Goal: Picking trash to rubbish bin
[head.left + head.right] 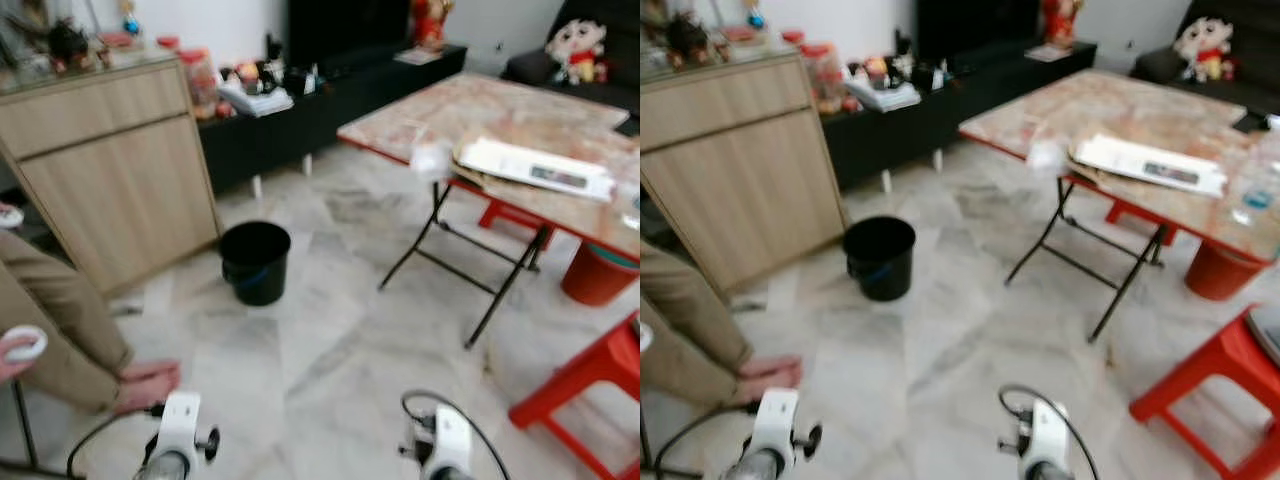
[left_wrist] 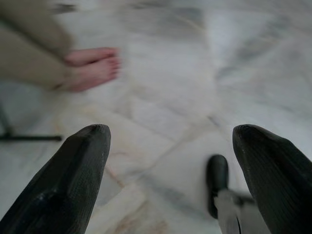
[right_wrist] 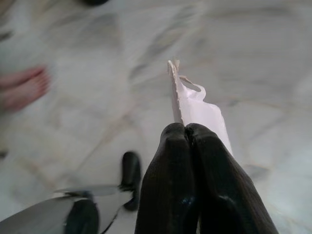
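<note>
A black rubbish bin (image 1: 255, 260) stands on the marble floor beside a wooden cabinet, some way ahead of me. My right gripper (image 3: 187, 134) is shut on a thin piece of white paper trash (image 3: 195, 105), which sticks out past the fingertips over the floor. My left gripper (image 2: 170, 141) is open with nothing between its fingers (image 2: 80, 165), pointing down at the floor. Both arms hang low at the bottom edge of the eye views, left arm (image 1: 178, 440) and right arm (image 1: 440, 445). A crumpled white scrap (image 1: 432, 158) lies on the near corner of the folding table.
A folding table (image 1: 520, 120) with papers (image 1: 535, 165) stands ahead on the right, with red stools (image 1: 585, 385) and a red bucket (image 1: 595, 275) near it. A seated person's legs and bare feet (image 1: 145, 385) are at the left. A wooden cabinet (image 1: 110, 165) and a low black TV bench (image 1: 330, 105) line the back.
</note>
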You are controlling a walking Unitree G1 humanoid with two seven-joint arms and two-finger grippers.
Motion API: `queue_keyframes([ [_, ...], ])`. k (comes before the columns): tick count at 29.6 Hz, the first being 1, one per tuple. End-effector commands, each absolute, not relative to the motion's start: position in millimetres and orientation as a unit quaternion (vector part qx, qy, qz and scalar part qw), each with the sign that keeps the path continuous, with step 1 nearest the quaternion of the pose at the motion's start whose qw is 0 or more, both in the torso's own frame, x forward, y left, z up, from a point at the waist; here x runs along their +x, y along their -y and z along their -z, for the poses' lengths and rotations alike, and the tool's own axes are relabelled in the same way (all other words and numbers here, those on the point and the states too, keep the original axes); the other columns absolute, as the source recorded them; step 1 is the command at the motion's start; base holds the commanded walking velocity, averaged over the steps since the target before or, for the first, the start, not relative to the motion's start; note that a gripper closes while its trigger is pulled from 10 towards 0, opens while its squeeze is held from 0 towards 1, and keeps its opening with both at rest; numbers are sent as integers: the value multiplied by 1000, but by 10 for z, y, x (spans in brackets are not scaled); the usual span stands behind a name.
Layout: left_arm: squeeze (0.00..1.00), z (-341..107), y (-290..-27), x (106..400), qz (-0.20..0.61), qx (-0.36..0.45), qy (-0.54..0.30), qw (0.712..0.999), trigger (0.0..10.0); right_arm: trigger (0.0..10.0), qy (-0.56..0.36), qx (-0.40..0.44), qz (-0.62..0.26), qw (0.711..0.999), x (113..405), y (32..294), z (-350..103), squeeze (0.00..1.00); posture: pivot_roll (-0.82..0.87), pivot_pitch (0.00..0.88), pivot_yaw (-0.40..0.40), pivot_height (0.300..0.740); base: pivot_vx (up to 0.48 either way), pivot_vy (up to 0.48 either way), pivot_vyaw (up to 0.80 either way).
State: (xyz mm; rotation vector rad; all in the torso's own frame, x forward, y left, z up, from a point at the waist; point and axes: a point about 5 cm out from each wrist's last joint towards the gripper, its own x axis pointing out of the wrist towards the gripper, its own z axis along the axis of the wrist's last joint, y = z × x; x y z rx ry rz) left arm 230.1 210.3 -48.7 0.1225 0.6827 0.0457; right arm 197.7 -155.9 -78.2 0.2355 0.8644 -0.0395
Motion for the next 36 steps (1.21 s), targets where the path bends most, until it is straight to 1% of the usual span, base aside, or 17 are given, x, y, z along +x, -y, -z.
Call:
queue_keyframes([
  [1, 0, 537, -2122, 2223, -26, 65, -348, 935, 10000, 10000, -417, 107, 21, 902, 1979, 1602, 778, 0, -17, 8, 6, 740, 0, 0, 638],
  [4, 0, 525, -2131, 2239, -28, 66, -346, 936, 10000, 10000, -413, 115, 21, 903, 1994, 1584, 770, 0, -16, 3, 7, 740, 0, 0, 213],
  [6, 0, 521, -2135, 2245, -29, 67, -345, 936, 10000, 10000, -407, 123, 17, 905, 2009, 1571, 759, 0, -16, 3, 7, 740, 319, 0, 0],
  [9, 0, 515, -2140, 2253, -30, 71, -344, 936, 10000, 10000, -402, 125, 2, 907, 2033, 1527, 745, 0, -15, 0, 7, 740, 374, 0, 0],
  [25, 0, 504, -2147, 2268, -31, 73, -342, 936, 10000, 10000, -414, 100, -6, 905, 1991, 1526, 771, 0, -11, 1, 8, 740, 394, 0, 0],
  [36, 0, 509, -2137, 2261, -32, 72, -341, 937, 10000, 10000, -409, 91, -3, 908, 2002, 1543, 762, 0, -7, 6, 2, 740, 396, 0, 556],
])
